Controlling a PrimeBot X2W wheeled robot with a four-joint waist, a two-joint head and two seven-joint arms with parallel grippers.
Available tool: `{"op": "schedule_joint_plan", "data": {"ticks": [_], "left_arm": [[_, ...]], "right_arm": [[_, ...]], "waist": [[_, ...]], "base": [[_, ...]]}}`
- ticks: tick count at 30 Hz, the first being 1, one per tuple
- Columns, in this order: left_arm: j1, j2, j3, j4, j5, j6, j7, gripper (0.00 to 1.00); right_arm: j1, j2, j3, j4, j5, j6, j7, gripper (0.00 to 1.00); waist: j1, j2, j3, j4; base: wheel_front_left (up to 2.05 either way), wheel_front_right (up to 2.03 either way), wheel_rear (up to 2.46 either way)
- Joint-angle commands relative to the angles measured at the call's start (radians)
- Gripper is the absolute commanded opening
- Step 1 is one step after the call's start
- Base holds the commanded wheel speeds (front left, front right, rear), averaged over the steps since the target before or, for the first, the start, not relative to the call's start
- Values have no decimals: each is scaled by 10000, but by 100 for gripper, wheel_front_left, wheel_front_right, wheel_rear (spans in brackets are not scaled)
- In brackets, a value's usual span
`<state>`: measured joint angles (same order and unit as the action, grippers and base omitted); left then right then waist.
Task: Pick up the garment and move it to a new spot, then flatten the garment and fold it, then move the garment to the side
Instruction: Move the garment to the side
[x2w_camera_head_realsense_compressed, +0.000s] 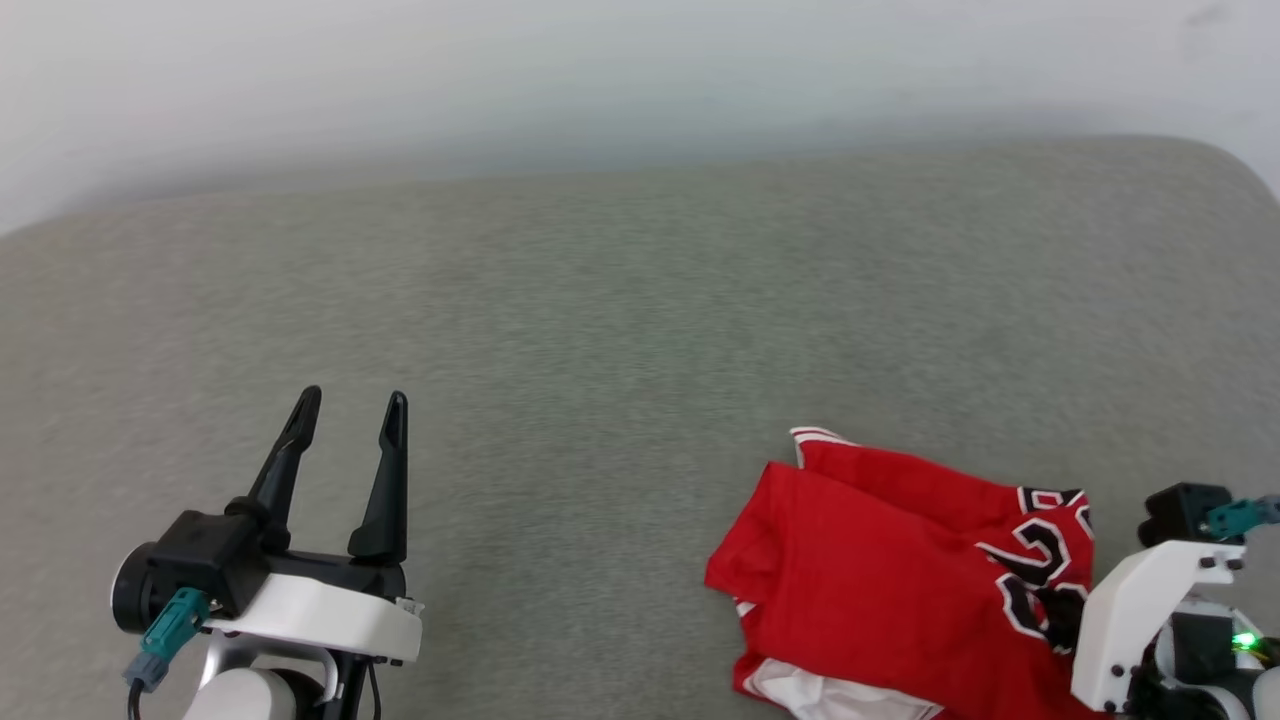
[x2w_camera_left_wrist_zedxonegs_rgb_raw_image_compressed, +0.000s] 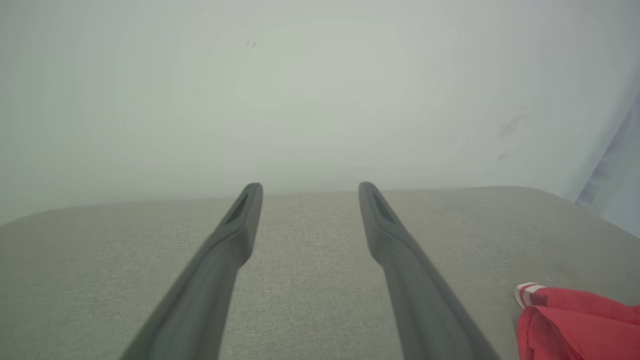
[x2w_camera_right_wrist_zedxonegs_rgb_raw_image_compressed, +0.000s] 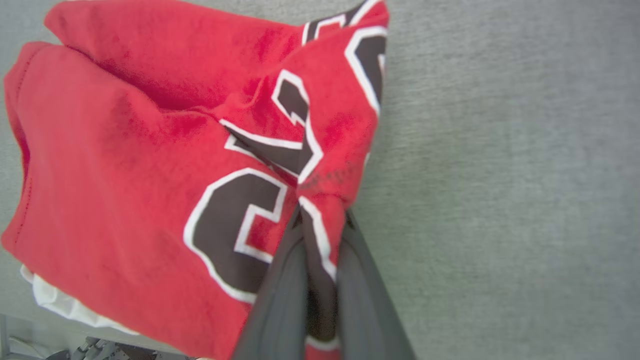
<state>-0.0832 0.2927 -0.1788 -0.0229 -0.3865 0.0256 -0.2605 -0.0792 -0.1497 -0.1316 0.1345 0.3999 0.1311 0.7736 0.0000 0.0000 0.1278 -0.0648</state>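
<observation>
The garment (x2w_camera_head_realsense_compressed: 880, 570), a red jersey with dark white-outlined lettering, lies bunched at the lower right of the grey surface, its white lining (x2w_camera_head_realsense_compressed: 830, 695) showing at the front. In the right wrist view my right gripper (x2w_camera_right_wrist_zedxonegs_rgb_raw_image_compressed: 320, 212) is shut on a fold of the garment (x2w_camera_right_wrist_zedxonegs_rgb_raw_image_compressed: 150, 150) by the lettering. In the head view that arm's white wrist (x2w_camera_head_realsense_compressed: 1140, 610) covers the garment's right edge. My left gripper (x2w_camera_head_realsense_compressed: 350, 410) stands open at the lower left, well apart from the garment, nothing between its fingers (x2w_camera_left_wrist_zedxonegs_rgb_raw_image_compressed: 230, 240). A corner of the garment (x2w_camera_left_wrist_zedxonegs_rgb_raw_image_compressed: 575, 320) shows in the left wrist view.
The grey fabric surface (x2w_camera_head_realsense_compressed: 620, 330) stretches wide behind and between the arms. A pale wall (x2w_camera_head_realsense_compressed: 600, 80) rises behind its far edge. The surface's rounded corner (x2w_camera_head_realsense_compressed: 1230, 165) lies at the far right.
</observation>
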Motion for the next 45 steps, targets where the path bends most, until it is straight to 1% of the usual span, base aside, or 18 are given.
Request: {"op": "schedule_joint_plan", "data": {"ticks": [1, 7, 8, 10, 14, 20, 25, 32, 34, 35, 36, 37, 41, 45], "left_arm": [[4, 46, 4, -96, 33, -16, 11, 100], [-195, 297, -57, -515, 30, -126, 228, 100], [-305, 432, -14, -745, 52, -156, 327, 100], [-437, 564, -28, -1006, 92, -248, 444, 100], [-874, 750, -145, -1509, 131, -413, 716, 100], [-1773, 1125, -294, -2335, 281, -684, 1223, 100], [-2492, 1532, -316, -2979, 397, -890, 1597, 100], [-3093, 1853, -284, -3454, 437, -1029, 1790, 100], [-3160, 1867, -267, -3489, 415, -1034, 1766, 100], [-3160, 1869, -262, -3474, 401, -1017, 1744, 100], [-3152, 1859, -259, -3441, 381, -1007, 1712, 100], [-3144, 1836, -262, -3403, 356, -988, 1686, 100], [-3087, 1738, -339, -3187, 308, -966, 1555, 100], [-2881, 1541, -416, -2834, 201, -921, 1299, 100]], "right_arm": [[-116, -50, -76, -47, -132, -8, -26, 0], [-870, 5, -422, -26, -1061, -8, -492, 0], [-1323, -117, -508, 83, -1269, -8, -674, 0], [-1811, -175, -653, 190, -1431, -8, -943, 0], [-2751, -442, -1193, 624, -1815, -9, -1531, 0], [-4200, -799, -2601, 1446, -2518, -10, -2418, 0], [-5403, -1069, -3688, 2085, -3179, -8, -3352, 0], [-6502, -1216, -4674, 2786, -4178, -11, -4568, 0], [-6637, -1144, -4741, 3019, -4329, -8, -4912, 0], [-6721, -1167, -4828, 3160, -4388, -13, -5054, 9], [-6782, -1152, -4895, 3351, -4438, -11, -5126, 51], [-6845, -1188, -4938, 3435, -4570, -11, -5354, 100], [-7032, -1306, -5416, 3824, -4991, -11, -6220, 100], [-7049, -1500, -5664, 4105, -5365, -11, -7070, 100]], "waist": [[0, 0, 238, -711], [0, 0, 1020, -1881], [0, 0, 1402, -2277], [0, 0, 1786, -2589], [0, 0, 2558, -2973], [0, 0, 3959, -3013], [0, 0, 5073, -2856], [0, 0, 5855, -2528], [0, 0, 5950, -2457], [0, 0, 5977, -2429], [0, 0, 5985, -2404], [0, 0, 5986, -2377], [0, 0, 5851, -2239], [0, 0, 5419, -2102]], "base": [[0, 0, 0], [0, 0, 0], [0, 0, 0], [0, 0, 0], [0, 0, 0], [0, 0, 0], [0, 0, 0], [0, 0, 0], [0, 0, 0], [0, 0, 0], [0, 0, 0], [0, 0, 0], [0, 0, 0], [0, 0, 0]]}}
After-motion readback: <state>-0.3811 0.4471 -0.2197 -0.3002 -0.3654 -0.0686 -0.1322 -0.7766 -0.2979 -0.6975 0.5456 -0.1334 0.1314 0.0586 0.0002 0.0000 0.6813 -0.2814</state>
